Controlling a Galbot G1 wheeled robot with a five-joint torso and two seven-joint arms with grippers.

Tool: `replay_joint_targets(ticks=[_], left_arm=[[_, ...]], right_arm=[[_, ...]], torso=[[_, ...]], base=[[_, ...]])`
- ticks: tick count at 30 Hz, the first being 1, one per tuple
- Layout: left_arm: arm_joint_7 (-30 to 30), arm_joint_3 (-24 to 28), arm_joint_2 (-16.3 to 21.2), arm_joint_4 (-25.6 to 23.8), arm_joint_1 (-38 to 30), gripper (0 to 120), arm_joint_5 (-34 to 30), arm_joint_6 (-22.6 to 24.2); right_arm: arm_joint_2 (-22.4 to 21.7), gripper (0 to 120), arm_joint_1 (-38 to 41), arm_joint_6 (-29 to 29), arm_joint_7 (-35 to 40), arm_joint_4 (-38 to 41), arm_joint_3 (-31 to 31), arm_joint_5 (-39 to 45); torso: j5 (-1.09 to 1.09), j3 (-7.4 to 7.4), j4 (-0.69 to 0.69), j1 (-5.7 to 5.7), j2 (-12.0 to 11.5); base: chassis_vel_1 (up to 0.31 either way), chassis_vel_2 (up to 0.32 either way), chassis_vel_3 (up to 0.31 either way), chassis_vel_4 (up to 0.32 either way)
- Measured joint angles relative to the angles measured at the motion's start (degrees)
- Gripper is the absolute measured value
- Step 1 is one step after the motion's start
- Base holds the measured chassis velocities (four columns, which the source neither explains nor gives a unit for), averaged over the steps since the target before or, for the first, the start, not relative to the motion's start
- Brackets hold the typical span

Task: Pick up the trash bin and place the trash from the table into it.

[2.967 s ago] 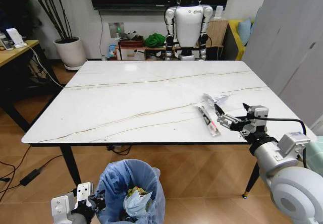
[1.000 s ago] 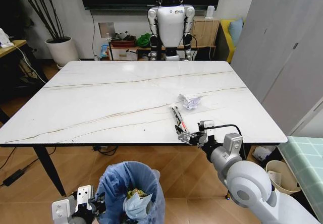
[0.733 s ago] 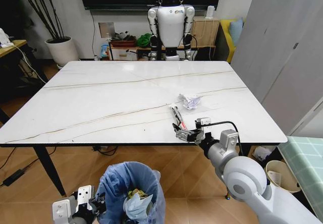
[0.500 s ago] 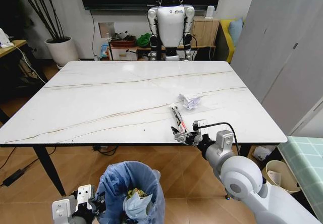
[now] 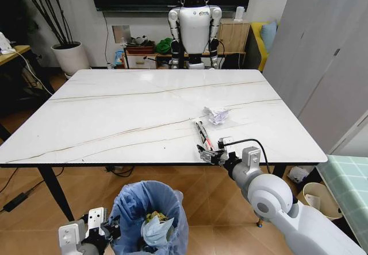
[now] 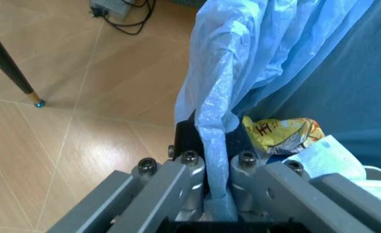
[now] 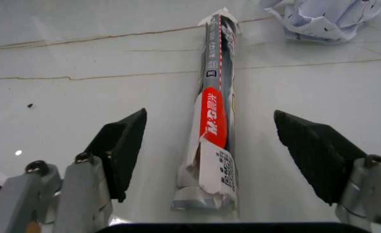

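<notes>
Crinkly blue plastic of the trash bin (image 5: 148,217) liner sat pinched between the left gripper (image 6: 213,182) fingers, clamped shut on the rim, bin held low in front of the robot, below the table (image 5: 115,123) edge. Inside: yellow wrapper (image 6: 283,136) & pale blue mask (image 5: 154,231).

Change vs approx 1 s earlier: the right gripper (image 7: 219,160) had stayed almost in place at the long wrapper (image 7: 215,111); it had already been over the wrapper's near end, and its fingers still straddled that end. Pincer wide open, nothing held, pads apart from the wrapper on both sides. My read: approach about done, closing on it was the step due.

Wrapper: long, thin, black-white w/ a red band, near end torn & curled, lying flat on the marble near the front edge, pointing away from the robot. Crumpled white paper (image 5: 217,115) lay just beyond its far end, not touching as far as I could tell.
</notes>
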Motion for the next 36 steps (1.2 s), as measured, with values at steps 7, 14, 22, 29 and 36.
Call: replay_joint_targets(ticks=[7, 14, 22, 29, 36], left_arm=[[-0.13, -0.2, 0.13, 0.0, -0.2, 0, -0.36, 0.0], [-0.14, -0.15, 0.03, 0.0, -0.15, 0, -0.34, 0.0], [-0.14, -0.2, 0.0, 0.0, 0.12, 0, -0.2, 0.0], [0.36, -0.58, 0.7, 0.0, -0.13, 0, -0.32, 0.0], [0.86, -1.77, 1.69, 0.0, -0.31, 0, -1.29, 0.0]], right_arm=[[-0.05, 46, -0.03, 0.06, -0.37, -0.55, -0.15, -0.89], [-0.15, 21, -0.53, 0.23, -0.49, -0.43, 0.29, -1.6], [-0.46, 0, -1.54, 1.33, -1.46, 1.51, 2.02, -2.17], [-2.41, 0, -4.13, 6.09, -10.15, 6.93, 4.19, -2.74], [-5.2, 0, -5.93, 9.84, -18.86, 8.87, 4.38, -4.77]], torso=[[0.0, 0.0, 0.0, 0.0, 0.0], [0.0, 0.0, 0.0, 0.0, 0.0], [0.01, 0.0, 0.0, 0.0, 0.0], [0.0, 0.0, 0.0, 0.0, 0.0], [0.01, 0.0, -0.01, 0.0, 0.0]], base=[[0.0, 0.0, 0.0, 0.0], [0.0, 0.0, 0.0, 0.0], [0.0, 0.0, 0.0, 0.0], [0.0, 0.0, 0.0, 0.0], [0.0, 0.0, 0.0, 0.0]])
